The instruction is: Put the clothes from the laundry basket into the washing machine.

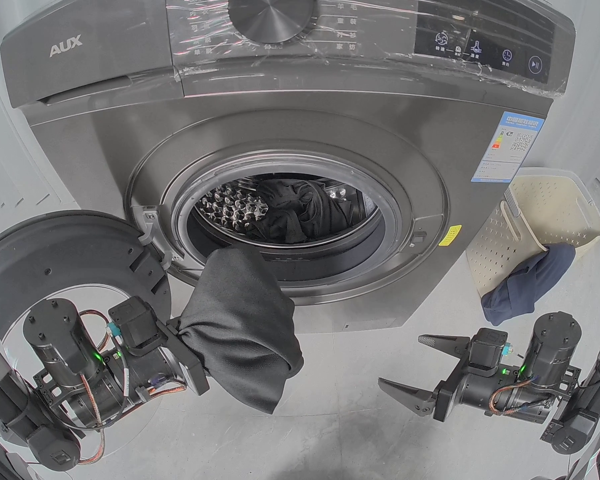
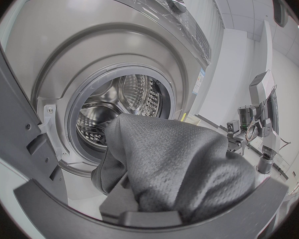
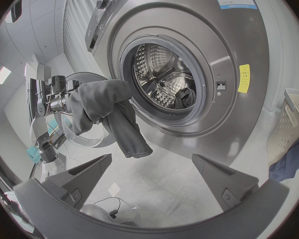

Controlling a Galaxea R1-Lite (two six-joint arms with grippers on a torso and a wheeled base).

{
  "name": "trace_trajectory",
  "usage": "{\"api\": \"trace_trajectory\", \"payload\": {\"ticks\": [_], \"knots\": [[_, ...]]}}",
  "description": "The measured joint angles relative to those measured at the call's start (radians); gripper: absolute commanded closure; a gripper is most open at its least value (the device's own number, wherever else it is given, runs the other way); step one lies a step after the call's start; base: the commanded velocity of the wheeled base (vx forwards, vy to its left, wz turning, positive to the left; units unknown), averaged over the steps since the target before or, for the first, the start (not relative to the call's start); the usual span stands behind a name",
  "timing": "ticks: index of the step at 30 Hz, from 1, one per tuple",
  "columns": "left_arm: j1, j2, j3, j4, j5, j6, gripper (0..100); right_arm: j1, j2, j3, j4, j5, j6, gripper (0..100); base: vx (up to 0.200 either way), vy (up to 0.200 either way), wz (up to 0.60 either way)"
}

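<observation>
left gripper holds grey garment at the open drum

grey front-loading washing machine [image 1: 300, 121] takes up the middle of the head view, its control panel under clear film. its round door [image 1: 53, 261] is swung wide open on the robot's left. the drum mouth is open.

cream perforated laundry basket [image 1: 553, 211] stands upright on the floor, right of the machine, close by its corner; cannot tell if they touch.

dark grey garment [image 1: 243, 328] hangs in the air just in front of the drum's lower rim. the right wrist view shows it apart from the machine, loose end dangling above the floor.

navy blue garment [image 1: 527, 281] spills from the basket's mouth onto the floor.

a heap of black clothes [image 1: 300, 211] lies on the drum floor.

left gripper [image 1: 190, 361] sits low in front of the open door, clamped on a bunched end of the grey garment; the cloth drapes over its fingers.

right gripper [image 1: 402, 361] sits low over the floor, right of the drum and near the basket, fingers spread wide, nothing between them.
</observation>
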Motion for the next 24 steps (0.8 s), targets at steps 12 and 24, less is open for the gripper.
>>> {"api": "trace_trajectory", "payload": {"ticks": [12,24], "knots": [[0.0,0.004,0.0,0.0,0.0,-0.004,100,0.009,0.0,0.001,0.0,-0.001,0.001,0,0.05,0.0,0.0],[-0.003,0.008,0.001,0.001,0.0,-0.012,100,0.017,0.0,0.004,0.0,-0.002,0.002,0,0.0,0.0,0.0]]}}
